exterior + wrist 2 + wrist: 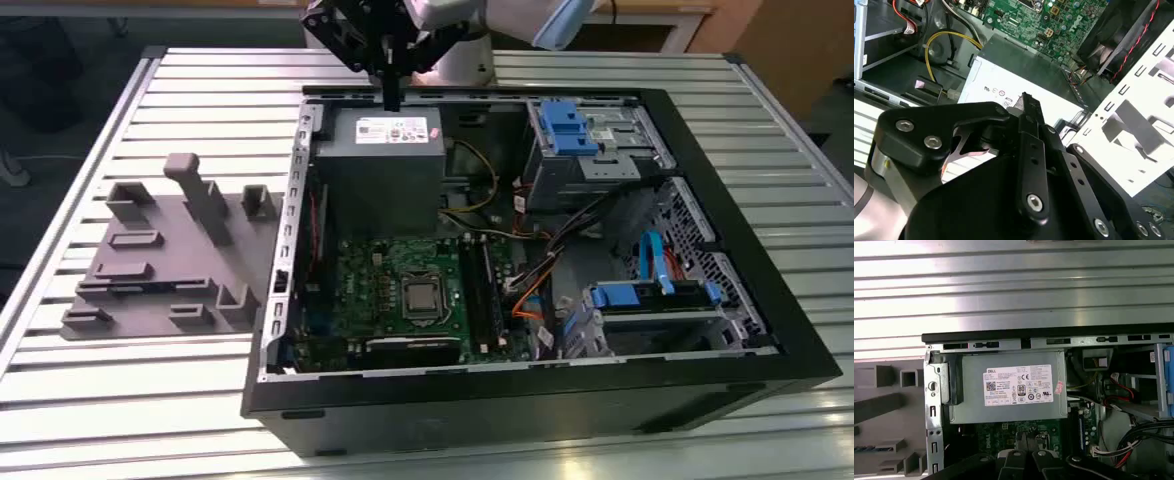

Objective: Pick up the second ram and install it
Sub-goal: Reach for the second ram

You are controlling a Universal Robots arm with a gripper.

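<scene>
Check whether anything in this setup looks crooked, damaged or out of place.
Nothing stands out. The open computer case lies flat on the table, cables tucked inside, and the grey holder tray sits level beside it. The hand hangs above the power supply.

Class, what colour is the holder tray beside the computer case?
The holder tray is grey, clearest in the exterior view.

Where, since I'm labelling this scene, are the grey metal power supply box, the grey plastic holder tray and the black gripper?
grey metal power supply box (387, 130): exterior view, on its white label.
grey plastic holder tray (167, 265): exterior view, on its flat base.
black gripper (391, 98): exterior view, at its lower tip.
</scene>
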